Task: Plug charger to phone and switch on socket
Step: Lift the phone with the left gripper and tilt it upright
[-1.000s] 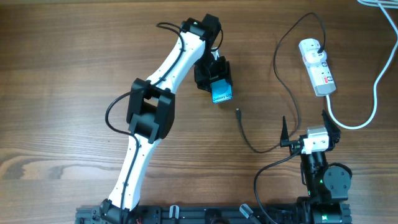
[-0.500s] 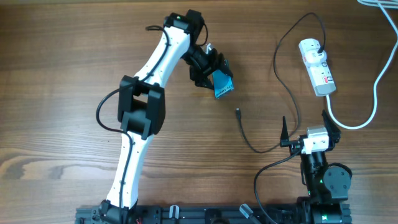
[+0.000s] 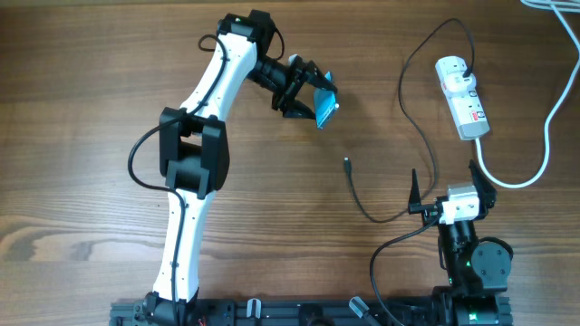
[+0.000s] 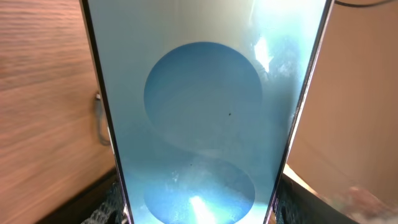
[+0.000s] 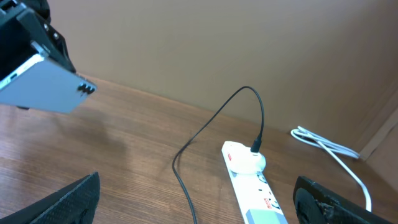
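My left gripper (image 3: 311, 95) is part open around the phone (image 3: 327, 106) and holds it tilted on edge above the table, left of centre. In the left wrist view the phone's teal screen (image 4: 205, 112) fills the frame between the fingers (image 4: 199, 208). The right wrist view shows its grey back (image 5: 43, 87). The charger's black cable (image 3: 412, 118) loops from the socket (image 3: 463, 100) down to its plug tip (image 3: 346, 164), which lies free on the table. My right gripper (image 3: 446, 192) is open and empty below the socket. The socket (image 5: 258, 186) and the cable (image 5: 205, 130) lie ahead of it (image 5: 199, 211).
A thick white cord (image 3: 544, 136) runs from the socket's near end and curves up the right edge of the table; it also shows in the right wrist view (image 5: 329, 146). A white plug (image 5: 244, 158) sits in the socket's far end.
My left arm has risen while the gripper turned, raising the phone off the table and tipping it on edge. The right arm and the cable have not moved.
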Tool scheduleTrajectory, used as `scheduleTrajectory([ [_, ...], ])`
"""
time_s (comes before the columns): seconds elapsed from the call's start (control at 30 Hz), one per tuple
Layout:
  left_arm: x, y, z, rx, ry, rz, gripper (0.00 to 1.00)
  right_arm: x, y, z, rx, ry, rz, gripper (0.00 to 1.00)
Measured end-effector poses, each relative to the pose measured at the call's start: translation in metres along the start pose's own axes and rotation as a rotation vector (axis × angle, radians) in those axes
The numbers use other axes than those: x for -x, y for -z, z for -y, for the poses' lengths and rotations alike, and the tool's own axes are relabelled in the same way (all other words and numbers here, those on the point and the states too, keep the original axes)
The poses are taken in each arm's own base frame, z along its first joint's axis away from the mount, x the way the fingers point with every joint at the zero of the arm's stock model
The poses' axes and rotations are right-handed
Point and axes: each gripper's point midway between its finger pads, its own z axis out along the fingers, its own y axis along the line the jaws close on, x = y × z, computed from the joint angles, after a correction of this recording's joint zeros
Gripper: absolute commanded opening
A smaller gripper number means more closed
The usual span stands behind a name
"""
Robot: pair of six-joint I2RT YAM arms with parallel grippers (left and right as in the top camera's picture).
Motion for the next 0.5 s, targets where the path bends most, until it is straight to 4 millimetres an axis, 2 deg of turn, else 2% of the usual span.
scheduleTrajectory([
  [0.13, -0.001, 0.007, 0.005, -0.045, 0.006, -0.012, 0.67, 0.003, 0.0, 0.001, -0.003, 0.001, 0.013, 1.0],
  [0.2, 0.0, 0.011, 0.007, -0.067, 0.009, -0.014, 0.67, 0.014, 0.0, 0.001, 0.002, 0.004, 0.059, 1.0],
  [0.27, 0.0, 0.015, 0.009, -0.087, 0.012, -0.018, 0.67, 0.024, 0.002, -0.009, 0.062, 0.008, 0.105, 1.0],
  [0.37, 0.0, 0.023, 0.015, -0.137, 0.012, -0.028, 0.67, 0.043, 0.014, -0.054, 0.334, 0.029, 0.214, 1.0],
  [0.43, 0.0, 0.03, 0.018, -0.169, 0.015, -0.033, 0.66, 0.058, 0.035, -0.088, 0.56, 0.065, 0.313, 1.0],
  [0.5, 0.001, 0.034, 0.02, -0.187, 0.018, -0.034, 0.66, 0.071, 0.053, -0.105, 0.685, 0.108, 0.404, 1.0],
])
